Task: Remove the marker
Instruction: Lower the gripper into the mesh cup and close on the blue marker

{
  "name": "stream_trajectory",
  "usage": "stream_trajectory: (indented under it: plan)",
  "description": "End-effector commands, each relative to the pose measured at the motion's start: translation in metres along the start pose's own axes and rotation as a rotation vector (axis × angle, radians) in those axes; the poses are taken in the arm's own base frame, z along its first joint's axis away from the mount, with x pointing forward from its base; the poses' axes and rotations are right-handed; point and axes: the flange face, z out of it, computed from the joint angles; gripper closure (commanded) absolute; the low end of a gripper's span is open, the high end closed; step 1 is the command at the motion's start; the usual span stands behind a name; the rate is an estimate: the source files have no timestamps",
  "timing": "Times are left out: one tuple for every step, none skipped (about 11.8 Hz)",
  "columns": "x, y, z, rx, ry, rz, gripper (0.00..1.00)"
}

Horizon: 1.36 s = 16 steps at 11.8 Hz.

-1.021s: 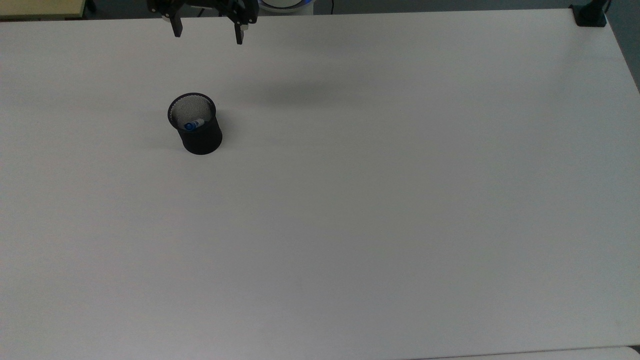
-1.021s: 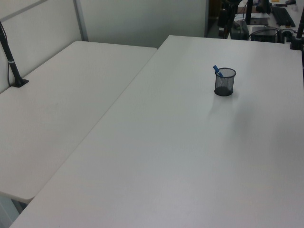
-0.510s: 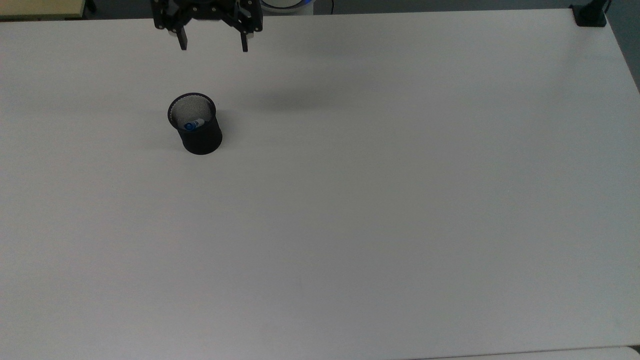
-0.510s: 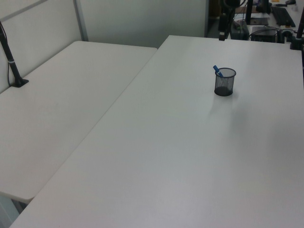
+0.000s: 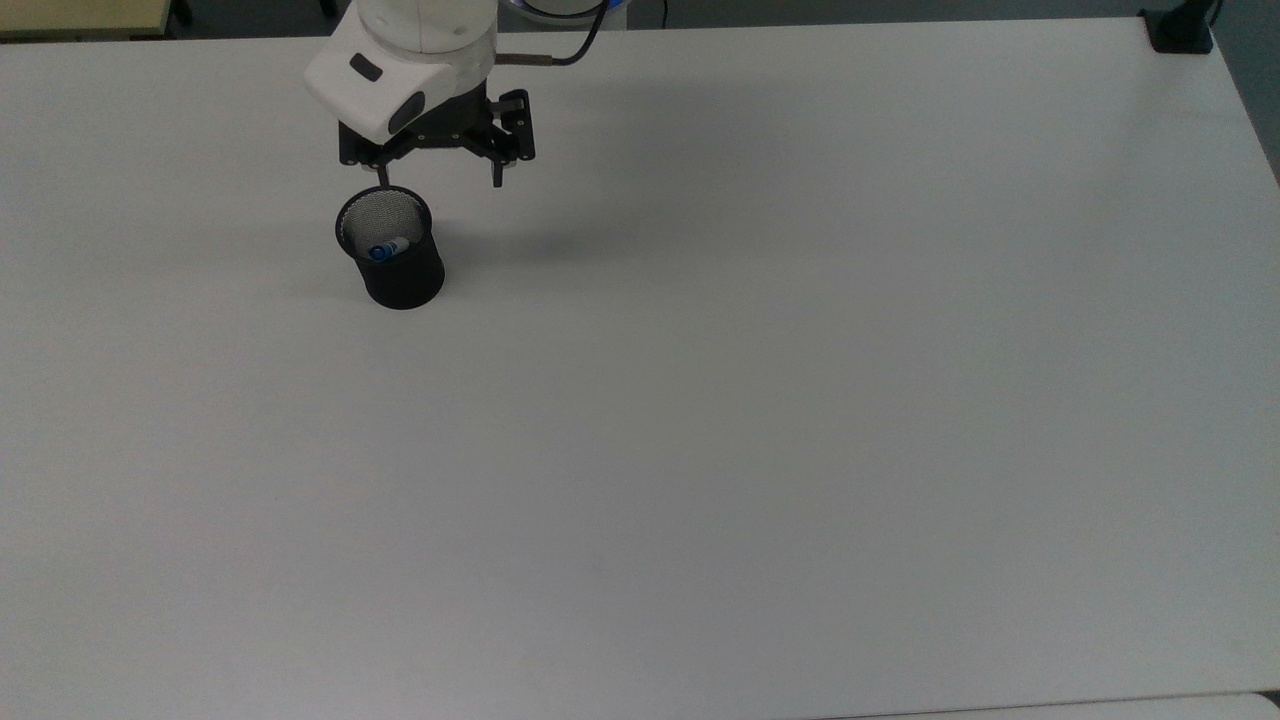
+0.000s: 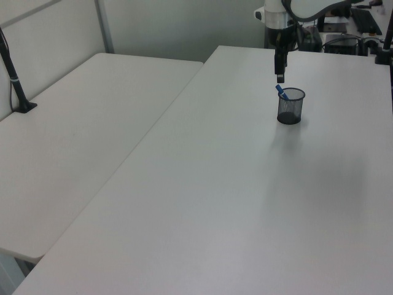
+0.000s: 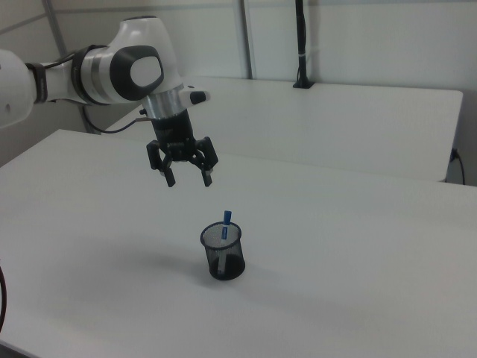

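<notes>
A: Claw [image 7: 188,182]?

B: Spread wide, holding nothing. Fingers [image 5: 496,178] pointing down, well apart. Hangs in the air above the desk [image 5: 760,400], higher than the cup [image 7: 223,252], apart from it. In the top view, sits just above the cup [image 5: 392,250] rim and a bit to the top view's right. In the left view, one dark finger [image 6: 279,66] seen hanging straight over the marker [image 6: 281,92], clear gap between.

A: Arm?

B: White wrist [image 5: 402,65] coming in from the top view's upper edge; grey-and-white joints [image 7: 127,71] reaching in from the right view's left.

A: Marker?

B: Inside the cup, standing on end, leaning on the wall. Blue cap [image 7: 226,217] poking above the rim in the right view. From the top view, blue end and white barrel [image 5: 386,248] seen through the cup mouth, near the lower rim.

A: Cup?

B: Black mesh, upright on the desk, toward the top view's upper left.

A: Else?

B: Second white desk [image 6: 73,147] butted alongside, in the left view's left. Black clamp [image 5: 1180,30] at the desk's far corner, top view's upper right.
</notes>
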Motion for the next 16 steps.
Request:
stream_trajectory:
  plan:
    - [-0.01,0.02,0.023,-0.03,0.048,0.005,0.0]
    - [-0.01,0.021,0.031,-0.03,0.061,0.007,0.0]
    - [-0.01,0.025,0.044,-0.031,0.078,0.012,0.01]
    - [-0.01,0.026,0.056,-0.032,0.099,0.013,0.03]
    - [-0.011,0.03,0.062,-0.034,0.116,0.019,0.07]
    - [-0.01,0.031,0.067,-0.035,0.13,0.021,0.09]
    - [-0.009,0.032,0.074,-0.035,0.137,0.024,0.11]
    - [-0.008,0.038,0.079,-0.036,0.145,0.031,0.18]
    - [-0.007,0.044,0.084,-0.037,0.151,0.042,0.28]
    - [-0.005,0.045,0.086,-0.038,0.165,0.043,0.39]
    - [-0.004,0.048,0.089,-0.04,0.169,0.046,0.52]
    - [-0.005,0.049,0.089,-0.041,0.168,0.047,0.68]
    - [-0.005,0.05,0.088,-0.041,0.17,0.048,0.78]
    - [-0.005,0.05,0.087,-0.04,0.17,0.049,0.92]
    - [-0.006,0.051,0.085,-0.04,0.171,0.052,0.99]
    - [-0.009,0.057,0.083,-0.039,0.171,0.067,1.0]
